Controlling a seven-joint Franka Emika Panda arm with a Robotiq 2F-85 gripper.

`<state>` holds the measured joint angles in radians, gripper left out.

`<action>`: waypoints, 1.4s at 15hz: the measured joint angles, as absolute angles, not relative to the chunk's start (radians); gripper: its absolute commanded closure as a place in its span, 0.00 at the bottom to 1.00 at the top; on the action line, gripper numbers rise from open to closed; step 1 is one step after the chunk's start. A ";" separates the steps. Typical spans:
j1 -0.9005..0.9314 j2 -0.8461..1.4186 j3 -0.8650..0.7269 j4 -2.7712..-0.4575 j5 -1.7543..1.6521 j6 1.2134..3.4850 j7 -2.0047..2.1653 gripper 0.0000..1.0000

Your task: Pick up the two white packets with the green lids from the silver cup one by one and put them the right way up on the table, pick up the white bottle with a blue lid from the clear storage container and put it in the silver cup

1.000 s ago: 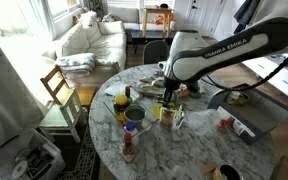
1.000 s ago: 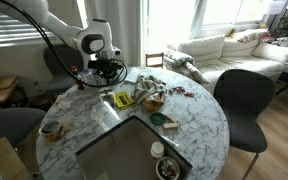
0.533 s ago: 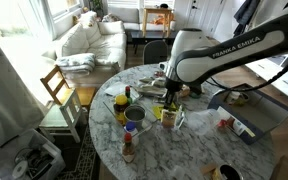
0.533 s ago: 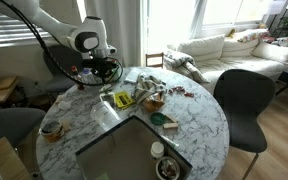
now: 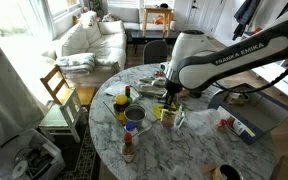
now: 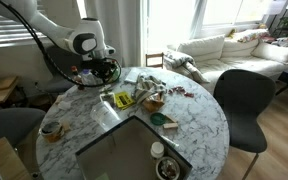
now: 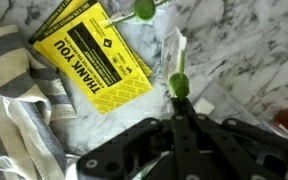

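Note:
In the wrist view my gripper (image 7: 180, 100) comes in from the bottom, its fingers shut on a white packet (image 7: 174, 50) at its green lid (image 7: 180, 84). The packet's white body points away over the marble table (image 7: 254, 40). A second green lid (image 7: 144, 10) shows further off at the top edge. In both exterior views the gripper (image 5: 170, 98) (image 6: 112, 80) hangs low over the cluttered middle of the table. The silver cup (image 5: 135, 113) stands beside the yellow bottle (image 5: 121, 108). The clear storage container is on the table.
A flat yellow packet (image 7: 89, 50) (image 6: 124, 99) lies next to a striped cloth (image 7: 14, 90). A blue-lidded tub (image 5: 132, 128) and a sauce bottle (image 5: 128, 148) stand near the table edge. A large dark grey box (image 6: 134, 150) fills the table's near side. Chairs surround the table.
The arm has shifted slightly above the table. The gripper stays low at about the same spot.

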<state>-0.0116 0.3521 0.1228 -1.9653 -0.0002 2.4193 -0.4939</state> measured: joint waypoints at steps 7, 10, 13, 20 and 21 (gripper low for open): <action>-0.002 0.351 0.096 -1.996 -0.117 2.494 -0.408 0.99; 0.004 0.351 0.093 -1.997 -0.136 2.494 -0.391 0.99; 0.006 0.351 0.096 -1.997 -0.131 2.496 -0.389 0.99; 0.005 0.349 0.108 -1.999 -0.098 2.487 -0.389 0.87; 0.005 0.349 0.108 -1.999 -0.096 2.486 -0.389 0.72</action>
<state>0.0052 0.3491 0.1081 -1.9987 -0.0956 2.4862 -0.3890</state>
